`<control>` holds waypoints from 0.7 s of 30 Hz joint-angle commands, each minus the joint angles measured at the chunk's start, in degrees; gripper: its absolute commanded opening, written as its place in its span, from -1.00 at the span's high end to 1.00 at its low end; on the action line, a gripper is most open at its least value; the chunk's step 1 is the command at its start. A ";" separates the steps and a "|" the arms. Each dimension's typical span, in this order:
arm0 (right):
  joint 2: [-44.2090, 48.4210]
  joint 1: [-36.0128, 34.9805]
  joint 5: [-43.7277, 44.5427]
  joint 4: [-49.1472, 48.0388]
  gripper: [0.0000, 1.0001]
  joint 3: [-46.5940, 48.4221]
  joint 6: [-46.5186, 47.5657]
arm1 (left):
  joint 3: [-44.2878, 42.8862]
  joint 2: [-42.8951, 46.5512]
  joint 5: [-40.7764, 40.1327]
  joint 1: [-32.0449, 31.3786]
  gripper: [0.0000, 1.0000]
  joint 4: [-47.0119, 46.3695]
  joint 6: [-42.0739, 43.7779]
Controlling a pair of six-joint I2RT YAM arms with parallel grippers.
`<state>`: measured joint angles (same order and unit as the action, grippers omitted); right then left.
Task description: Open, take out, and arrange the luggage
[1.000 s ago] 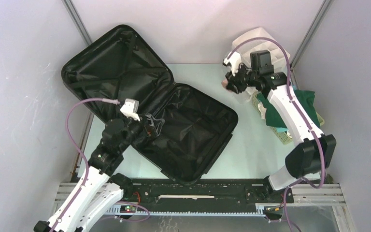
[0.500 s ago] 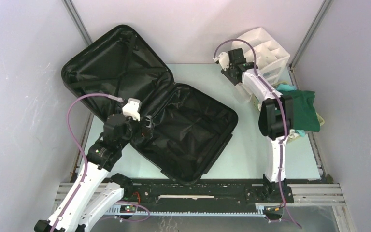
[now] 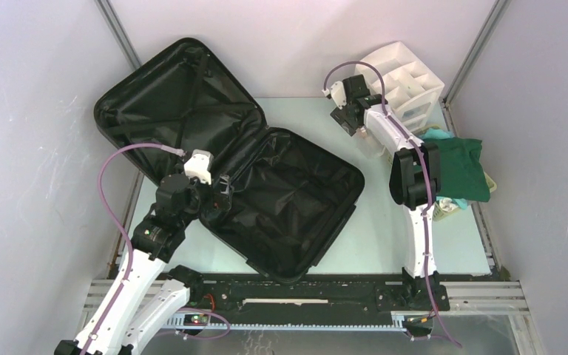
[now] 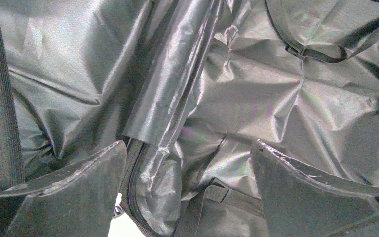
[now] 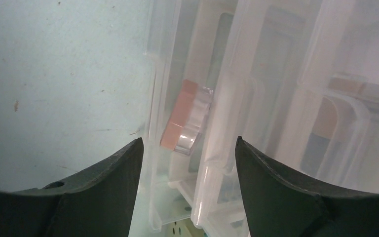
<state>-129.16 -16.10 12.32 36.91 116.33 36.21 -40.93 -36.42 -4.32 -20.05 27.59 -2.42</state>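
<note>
A: Pink and see-through, right ahead of the right claw [image 5: 188, 143]. Dropped just now?
B: Yes. Pinched tighter a second ago, spread apart now, holding nothing. Left the small pink block [image 5: 181, 121] tilted in a slot of the white drawer box [image 5: 276, 98], just past the fingertips.
A: And off to that claw's left?
B: Pale green table [image 5: 64, 74].
A: So one more thing put away?
B: Looks like it. Probably time to adjust that block.
A: And the luggage?
B: Well apart from that claw, lying wide open. Left claw [image 4: 188, 145] hangs over it, spread wide, gripping nothing. Only crinkly black lining [image 4: 256, 84] and straps showing under it.
</note>
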 commanded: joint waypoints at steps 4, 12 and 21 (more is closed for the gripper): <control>4.12 0.37 -5.63 3.07 -0.37 1.82 -3.11 | 1.29 0.30 0.41 0.63 -1.00 -1.54 1.18; 5.13 1.69 -7.75 2.76 0.70 2.43 -4.05 | 1.42 0.17 0.65 0.63 -1.00 -1.56 1.10; 3.21 2.57 -14.03 7.48 0.76 4.89 -3.71 | 1.47 0.00 0.54 0.63 -1.00 -1.57 1.07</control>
<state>-127.52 -13.80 3.99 41.10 118.83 32.80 -40.93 -36.45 -4.25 -20.05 27.59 -2.44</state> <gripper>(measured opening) 0.118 0.996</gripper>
